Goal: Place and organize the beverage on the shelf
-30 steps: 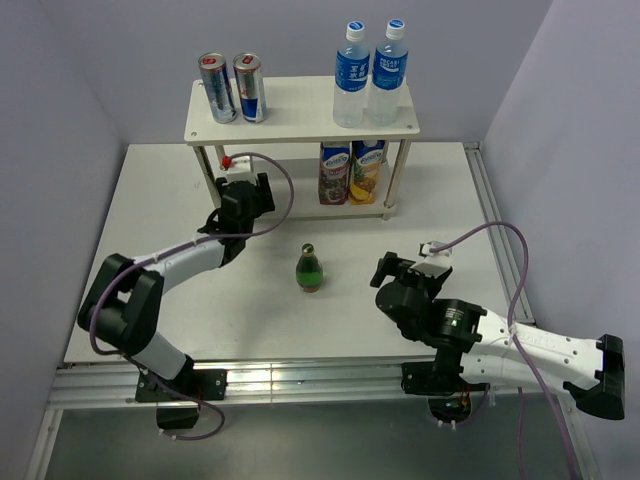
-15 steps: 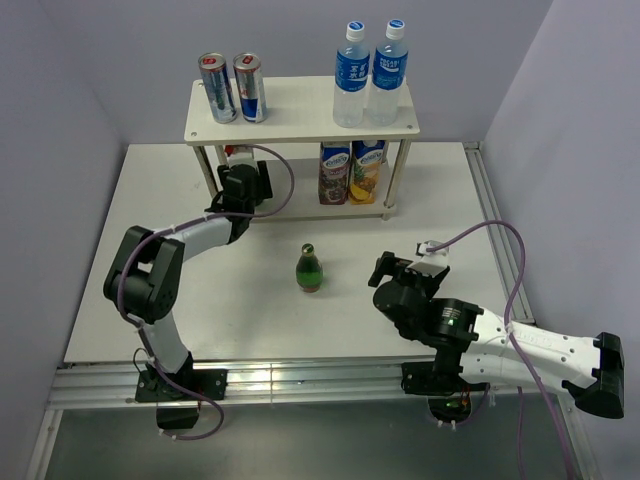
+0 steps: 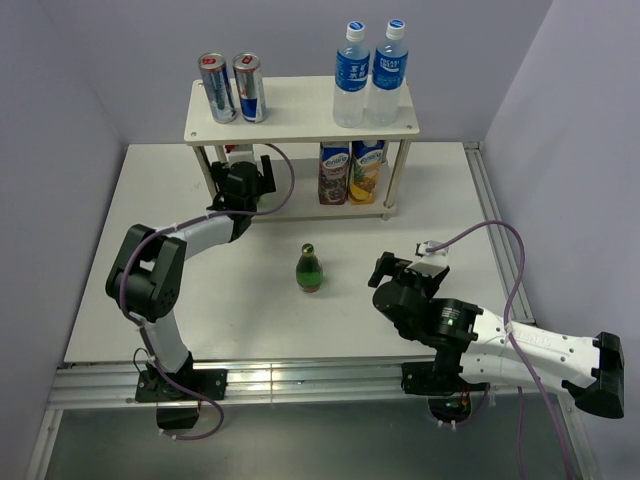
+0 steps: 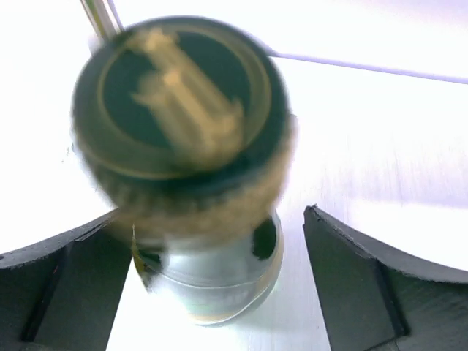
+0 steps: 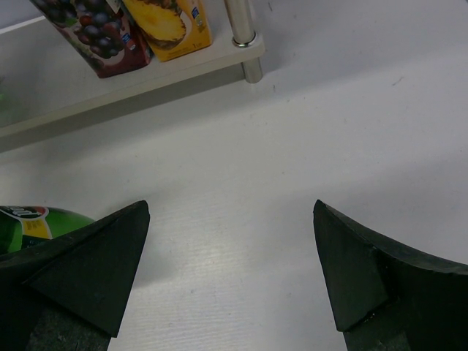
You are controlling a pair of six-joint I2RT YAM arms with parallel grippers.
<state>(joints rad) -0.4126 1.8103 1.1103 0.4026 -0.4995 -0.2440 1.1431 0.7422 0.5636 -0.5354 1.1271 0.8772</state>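
The shelf (image 3: 300, 108) stands at the back of the table. Its top board carries two cans (image 3: 232, 88) and two water bottles (image 3: 369, 74). Two juice cartons (image 3: 350, 172) stand on the lower tier, and they show in the right wrist view as juice cartons (image 5: 124, 25). My left gripper (image 3: 243, 181) reaches under the top board at the left end of the lower tier. It is open around an upright bottle with a dark, gold-marked cap (image 4: 179, 110), with a clear gap at the right finger. A green bottle (image 3: 310, 268) stands mid-table. My right gripper (image 3: 396, 270) hangs open and empty to its right.
A white shelf leg (image 5: 241, 29) stands ahead of the right gripper, and the green bottle (image 5: 33, 223) lies just left of its left finger. Grey walls close in the table on three sides. A metal rail (image 3: 300, 378) runs along the near edge.
My left gripper shifted a little at the lower tier's left end and opened wider around the dark-capped bottle. The right arm has not moved.
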